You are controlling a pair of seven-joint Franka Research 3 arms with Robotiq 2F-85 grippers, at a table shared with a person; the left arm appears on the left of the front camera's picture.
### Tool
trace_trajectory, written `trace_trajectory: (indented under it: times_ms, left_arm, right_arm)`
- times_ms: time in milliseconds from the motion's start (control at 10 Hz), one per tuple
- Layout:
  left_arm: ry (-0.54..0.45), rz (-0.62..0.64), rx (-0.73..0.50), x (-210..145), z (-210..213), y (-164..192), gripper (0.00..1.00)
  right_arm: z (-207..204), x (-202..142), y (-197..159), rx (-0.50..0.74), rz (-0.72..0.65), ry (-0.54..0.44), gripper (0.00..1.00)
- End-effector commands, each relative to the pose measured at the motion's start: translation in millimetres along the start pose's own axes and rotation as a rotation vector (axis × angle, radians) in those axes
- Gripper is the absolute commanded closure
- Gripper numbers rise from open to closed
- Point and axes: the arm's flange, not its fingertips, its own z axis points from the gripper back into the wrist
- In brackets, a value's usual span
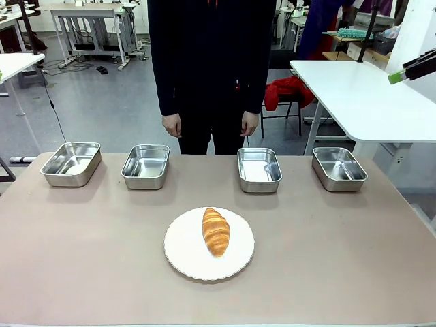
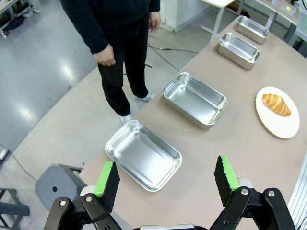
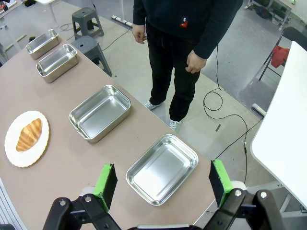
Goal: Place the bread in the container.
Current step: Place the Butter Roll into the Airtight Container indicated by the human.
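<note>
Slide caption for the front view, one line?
Croissant on a white plate, four empty steel pans in a row beyond it, a person standing at the table's far edge.

Right claw [image 1: 411,68] mostly beyond picture edge

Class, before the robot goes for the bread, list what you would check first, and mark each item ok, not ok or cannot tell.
1. Bread free to grasp: ok, it lies alone on the plate.
2. Left gripper open and empty: ok.
3. Right gripper open and empty: ok.
4. Pans empty: ok, all four.
5. Person's hands off the table: ok, at the person's sides.
6. Which pan is meant: cannot tell.
</note>
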Motion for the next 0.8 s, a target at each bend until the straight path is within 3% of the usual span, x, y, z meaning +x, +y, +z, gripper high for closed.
trace_trajectory:
  times_ms: [0, 700]
  left_arm:
    - [-0.001, -0.013, -0.002, 0.9, -0.2, -0.1, 0.0]
    - [-0.001, -0.013, -0.002, 0.9, -0.2, -0.1, 0.0]
  right_arm:
    - [0.7, 0.1, -0.1, -0.001, -0.003, -0.004, 0.0]
    - [0.7, 0.1, -0.1, -0.001, -0.003, -0.004, 0.0]
